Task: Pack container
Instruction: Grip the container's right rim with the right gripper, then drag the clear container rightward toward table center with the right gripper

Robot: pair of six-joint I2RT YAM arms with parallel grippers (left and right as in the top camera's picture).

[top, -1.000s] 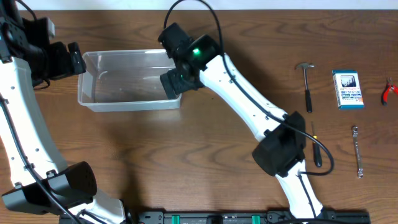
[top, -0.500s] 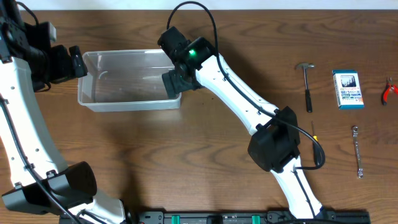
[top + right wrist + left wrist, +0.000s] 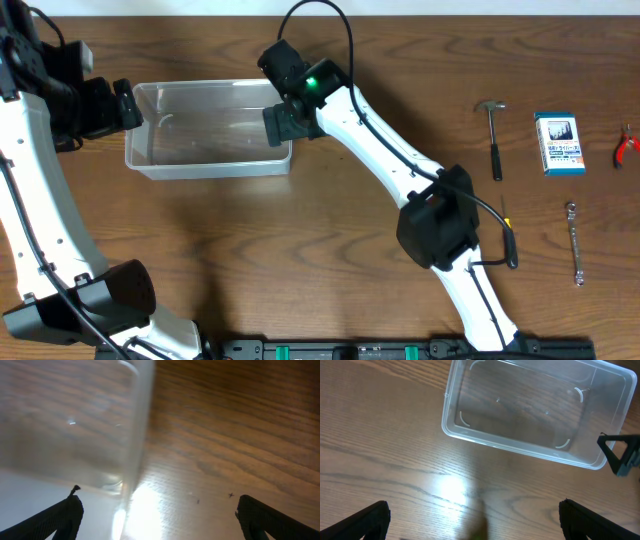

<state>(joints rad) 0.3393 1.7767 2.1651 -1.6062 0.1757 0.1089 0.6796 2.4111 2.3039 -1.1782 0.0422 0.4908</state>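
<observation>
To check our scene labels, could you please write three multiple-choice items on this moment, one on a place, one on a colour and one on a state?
1. The container is: A empty; B half full of tools; C shut with a lid.
2. The hammer lies: A inside the container; B on the table beside the blue-and-white box; C on top of that box.
3. The handles of the pliers are: A yellow; B red; C green.
Answers: 1 A, bare wood shows through its clear bottom; 2 B, it lies flat on the wood, apart from the box; 3 B, the overhead view shows red grips.
</observation>
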